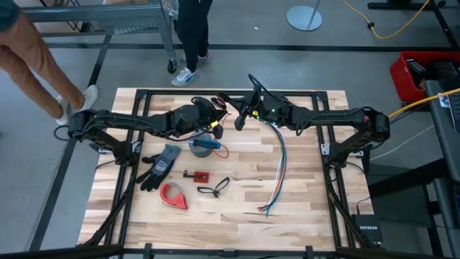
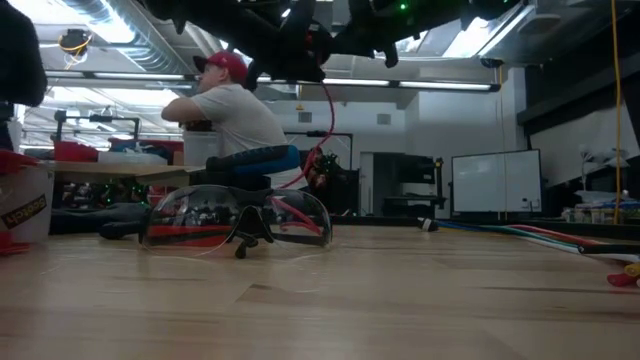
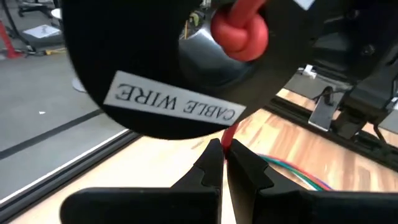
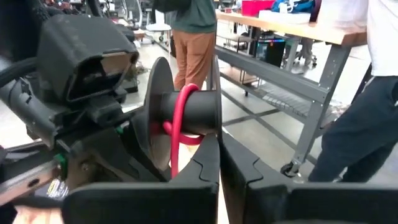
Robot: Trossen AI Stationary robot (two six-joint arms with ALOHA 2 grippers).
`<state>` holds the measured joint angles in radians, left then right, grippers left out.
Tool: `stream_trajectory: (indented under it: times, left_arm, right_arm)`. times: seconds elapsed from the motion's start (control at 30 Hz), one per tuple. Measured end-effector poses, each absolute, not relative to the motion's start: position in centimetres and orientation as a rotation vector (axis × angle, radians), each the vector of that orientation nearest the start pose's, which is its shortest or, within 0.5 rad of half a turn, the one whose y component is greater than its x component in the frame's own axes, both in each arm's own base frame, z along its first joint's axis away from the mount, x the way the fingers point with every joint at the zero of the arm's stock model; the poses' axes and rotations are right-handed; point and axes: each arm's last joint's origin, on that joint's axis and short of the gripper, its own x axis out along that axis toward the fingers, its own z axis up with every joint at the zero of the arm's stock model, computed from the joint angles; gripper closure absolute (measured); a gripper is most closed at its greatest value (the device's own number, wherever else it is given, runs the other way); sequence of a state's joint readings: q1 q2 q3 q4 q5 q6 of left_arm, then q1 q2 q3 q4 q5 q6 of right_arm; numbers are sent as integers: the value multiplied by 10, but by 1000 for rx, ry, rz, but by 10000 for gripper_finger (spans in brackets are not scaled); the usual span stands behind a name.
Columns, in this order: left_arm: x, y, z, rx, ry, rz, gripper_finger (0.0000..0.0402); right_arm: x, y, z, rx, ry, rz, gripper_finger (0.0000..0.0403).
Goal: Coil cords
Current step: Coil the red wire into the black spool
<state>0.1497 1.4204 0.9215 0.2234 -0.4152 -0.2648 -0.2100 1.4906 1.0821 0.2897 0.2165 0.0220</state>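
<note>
Two pincers raised together over the far middle of the surface point(image 1: 302, 216). Left pincer point(image 3: 222, 163) closed, pinching the red cord point(image 3: 227, 134) below a black spool point(image 4: 186, 112). Right pincer point(image 4: 219, 155) closed against the spool's rim, red cord wound around its core.

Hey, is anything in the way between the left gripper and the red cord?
Nothing visible. The left gripper is already shut on the red cord right beside the black spool, which the right gripper pinches by its flange.
</note>
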Motion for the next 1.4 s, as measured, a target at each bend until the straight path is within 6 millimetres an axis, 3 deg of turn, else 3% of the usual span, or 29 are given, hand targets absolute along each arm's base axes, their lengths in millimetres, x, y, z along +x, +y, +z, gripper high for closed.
stream_trajectory:
  times: [0.5,0.8,1.03,1.4]
  left_arm:
    - [309,59,276,-73,234,602,399]
    - [309,60,272,35,293,597,324]
    - [308,59,272,16,296,594,258]
    - [311,57,275,-96,231,509,253]
  right_arm:
    - [314,-72,327,34,167,-369,402]
    - [312,-70,332,42,144,-321,402]
    - [297,-67,351,12,83,-335,402]
    - [283,-65,367,-30,22,-357,402]
